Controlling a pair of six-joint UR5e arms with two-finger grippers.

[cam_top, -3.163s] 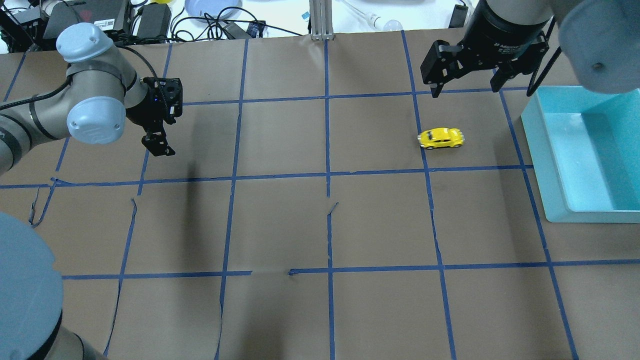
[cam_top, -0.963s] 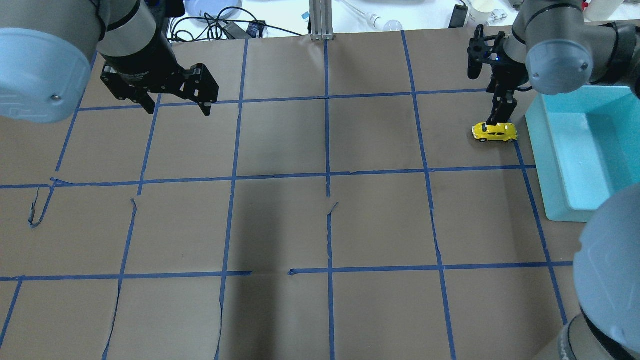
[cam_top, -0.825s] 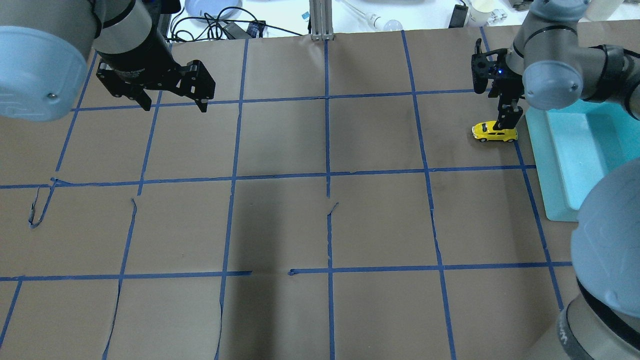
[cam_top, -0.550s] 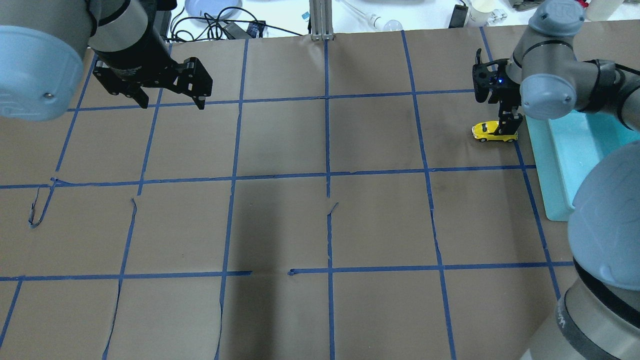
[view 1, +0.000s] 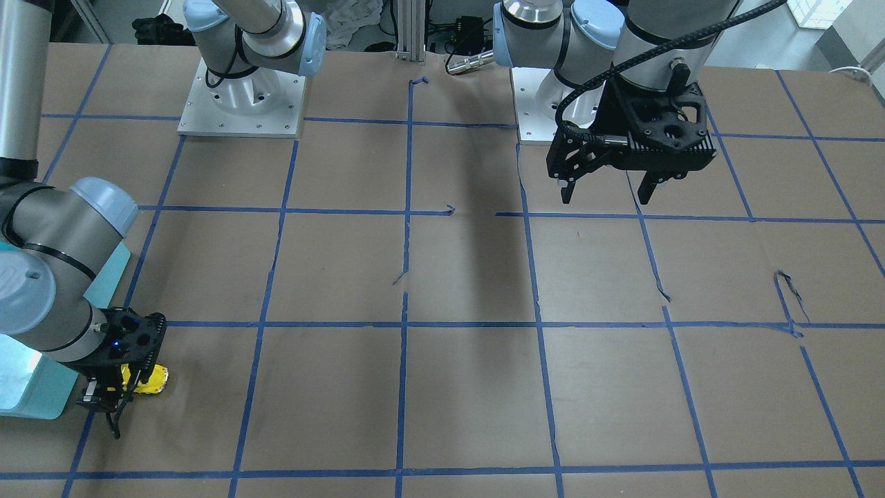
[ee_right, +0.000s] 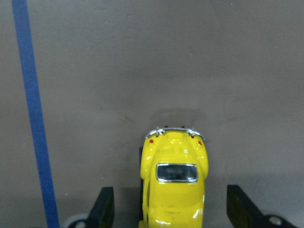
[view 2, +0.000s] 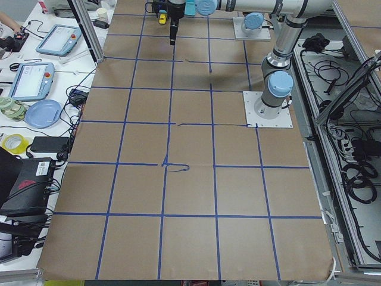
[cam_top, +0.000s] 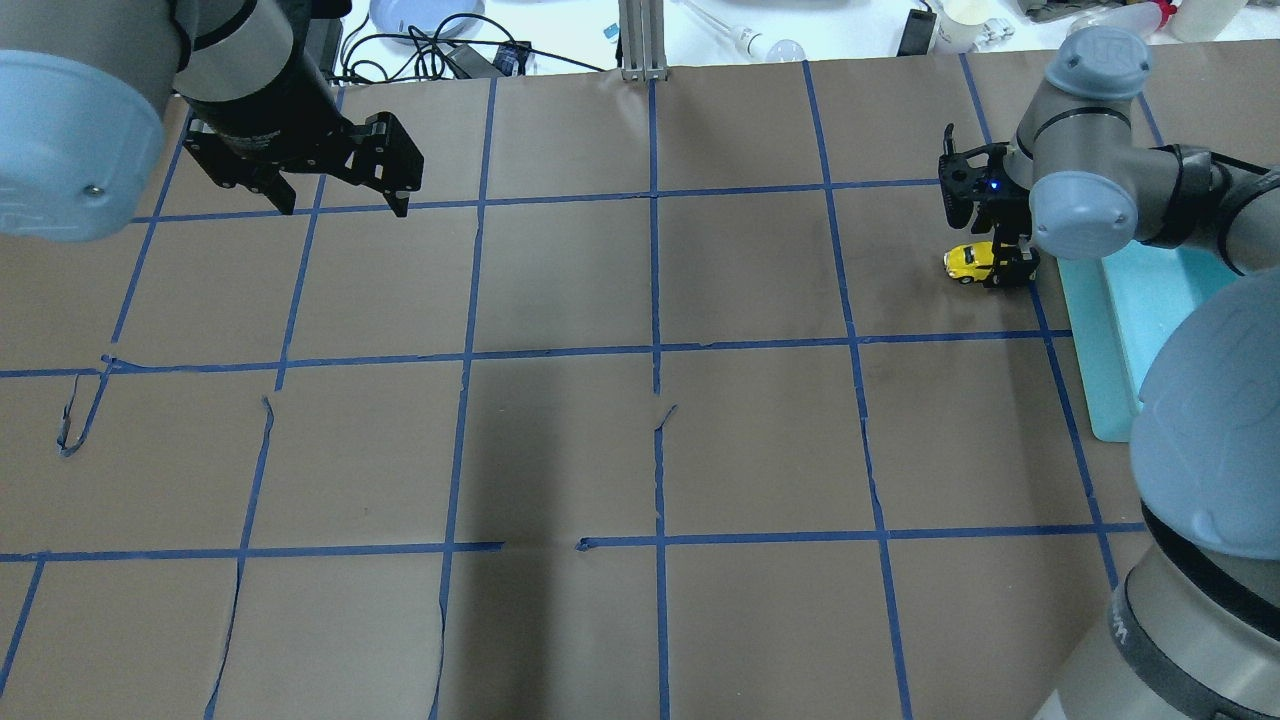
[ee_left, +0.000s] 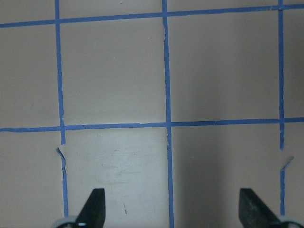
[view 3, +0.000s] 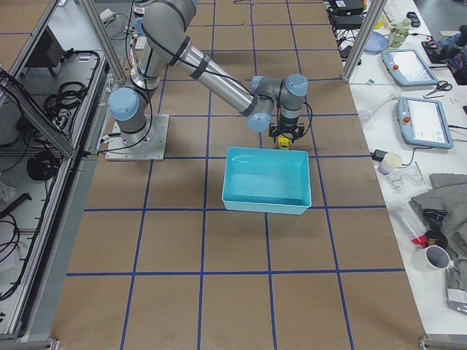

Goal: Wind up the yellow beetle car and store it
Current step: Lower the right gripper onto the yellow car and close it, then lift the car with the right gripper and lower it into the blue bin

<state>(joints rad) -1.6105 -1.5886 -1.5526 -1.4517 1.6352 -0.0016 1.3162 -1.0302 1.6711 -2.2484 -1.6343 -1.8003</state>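
Observation:
The yellow beetle car [cam_top: 966, 262] stands on the brown paper close to the teal bin [cam_top: 1098, 330]. It also shows in the front view [view 1: 155, 380] and the right side view [view 3: 282, 143]. My right gripper [cam_top: 1003, 268] is down at the car. In the right wrist view the car [ee_right: 175, 183] sits between the two open fingers [ee_right: 105, 209], which stand apart from its sides. My left gripper [cam_top: 345, 205] hangs open and empty above the far left of the table; it also shows in the front view [view 1: 606, 198] and the left wrist view [ee_left: 172, 211].
The teal bin [view 3: 266, 205] is open-topped and holds nothing that I can see. Blue tape lines [cam_top: 655, 350], torn in places, grid the brown paper. Cables and devices lie beyond the table's far edge [cam_top: 440, 45].
The car went from mid-right of the table to beside the bin. My right gripper has since come down over it, jaws either side. My left arm rose at the far left and barely moves now.

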